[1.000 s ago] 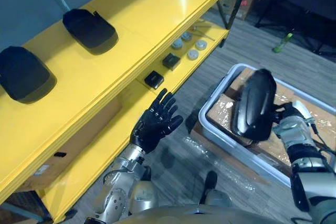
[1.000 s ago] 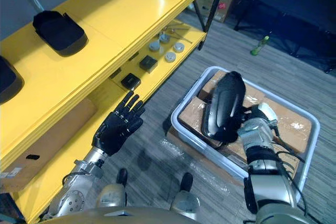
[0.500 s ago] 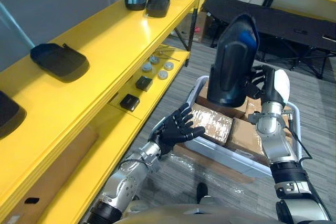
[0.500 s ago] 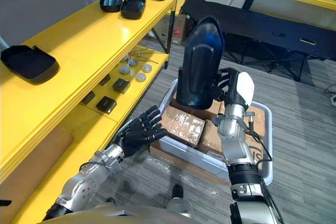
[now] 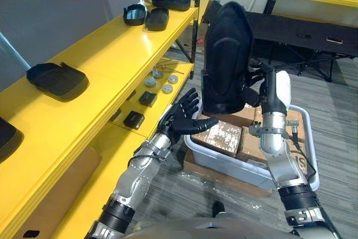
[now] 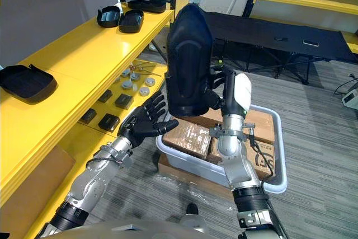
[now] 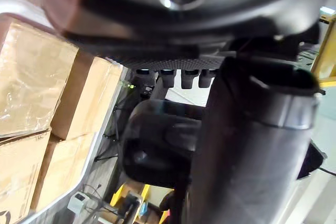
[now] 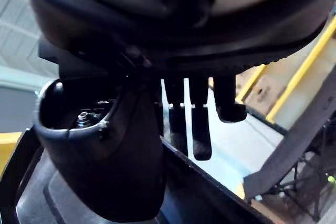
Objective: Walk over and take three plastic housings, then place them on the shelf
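Right hand (image 6: 226, 90) clamped on black plastic housing (image 6: 187, 60), fingers curled round its edge, housing upright. Left hand (image 6: 142, 124) fingers apart, spread, just beside housing's lower edge; contact unclear. Grey bin (image 6: 279, 160) with cardboard boxes (image 6: 187, 138) lay beneath both hands. Yellow shelf (image 6: 72, 65) beyond left hand carried other housings (image 6: 25, 82).

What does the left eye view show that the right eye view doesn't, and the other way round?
Left eye view: a further black housing, cut by the frame edge, on the yellow shelf. Right eye view: a small pale device on the floor at far right. Both: the right hand curled round a large black housing raised over the grey bin of cardboard boxes, with the left hand open near its lower end.
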Tool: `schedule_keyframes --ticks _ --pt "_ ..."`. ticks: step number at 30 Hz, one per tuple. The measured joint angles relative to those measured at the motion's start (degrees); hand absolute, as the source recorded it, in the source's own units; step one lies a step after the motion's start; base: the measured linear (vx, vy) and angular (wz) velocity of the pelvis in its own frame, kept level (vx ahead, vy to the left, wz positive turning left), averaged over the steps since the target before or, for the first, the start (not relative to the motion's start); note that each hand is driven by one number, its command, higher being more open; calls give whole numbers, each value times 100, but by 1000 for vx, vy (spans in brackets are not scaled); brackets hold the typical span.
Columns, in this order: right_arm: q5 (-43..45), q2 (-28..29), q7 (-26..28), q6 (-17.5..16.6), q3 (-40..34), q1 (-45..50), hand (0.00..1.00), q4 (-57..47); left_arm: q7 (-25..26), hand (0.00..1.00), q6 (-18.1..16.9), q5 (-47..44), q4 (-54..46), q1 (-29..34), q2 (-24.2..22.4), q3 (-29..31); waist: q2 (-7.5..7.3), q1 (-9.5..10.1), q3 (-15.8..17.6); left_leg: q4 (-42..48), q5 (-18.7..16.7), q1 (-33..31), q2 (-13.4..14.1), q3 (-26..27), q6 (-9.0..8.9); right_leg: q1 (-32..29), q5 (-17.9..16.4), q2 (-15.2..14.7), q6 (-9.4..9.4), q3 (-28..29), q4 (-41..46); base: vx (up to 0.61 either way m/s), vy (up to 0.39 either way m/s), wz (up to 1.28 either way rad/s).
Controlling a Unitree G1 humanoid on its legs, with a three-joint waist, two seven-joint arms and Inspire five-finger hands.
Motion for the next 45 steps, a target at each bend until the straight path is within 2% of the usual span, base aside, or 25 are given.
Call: schedule_keyframes --ticks 5,9,16,19,20,26,30,32,36,41,45 --pt "24 1 118 -4 326 74 0 0 279 100 -37 155 -29 -171 -11 2 -9 10 -24 -1 -32 -3 0 -3 0 3 9 0 2 -23 3 8 5 0" --pt "241 50 141 -47 656 139 0 -1 451 100 -253 164 -53 -174 -122 12 -69 44 -87 44 -82 -8 -1 -5 17 20 9 -1 2 -32 3 0 0 0" --pt "518 206 334 -169 790 143 0 -135 622 100 -242 107 -288 -173 -170 79 -69 128 -90 120 -112 -18 0 -13 24 40 7 -4 2 -37 1 -5 2 0" --pt "529 209 371 -267 903 136 0 -180 623 100 -132 19 -287 -173 -173 135 -87 132 -107 127 -112 -19 1 -14 24 40 7 -4 2 -39 0 0 0 0" --pt "547 212 377 -301 952 136 0 -180 626 0 -97 -12 -273 -172 -173 150 -98 133 -114 127 -112 -20 1 -14 24 39 7 -5 1 -39 0 0 0 0" --pt "783 279 483 -331 1210 132 0 -179 617 0 -11 -663 -230 -168 -173 115 -198 136 -180 127 -114 -19 1 -13 22 37 8 -4 1 -40 -2 0 0 0" --pt "990 383 480 -415 1244 128 0 -180 640 0 -28 -931 -139 -168 -187 158 -213 132 -192 131 -114 -12 1 -9 22 38 7 -5 0 -39 -2 0 0 0" --pt "987 373 483 -696 1344 131 0 -210 643 0 -205 -1396 197 -174 -200 302 -205 92 -204 134 -114 -9 3 -3 22 37 4 -4 -6 -37 -3 0 0 0" --pt "995 411 434 -834 1569 126 0 -499 585 0 -478 -2276 412 -169 -221 303 -218 125 -223 142 -117 -11 5 -4 18 39 5 -4 -13 -38 -3 0 0 0" --pt "1120 570 346 -840 1680 126 0 -650 583 0 -881 -2371 420 -163 -211 256 -280 116 -307 207 -167 -12 6 -8 13 67 -5 -10 -28 -42 -4 0 0 0" --pt "1120 647 317 -843 1697 133 0 -657 583 0 -1024 -2353 420 -163 -212 245 -304 103 -335 208 -171 -12 10 -8 8 68 -40 -11 -79 -65 -31 0 0 0"
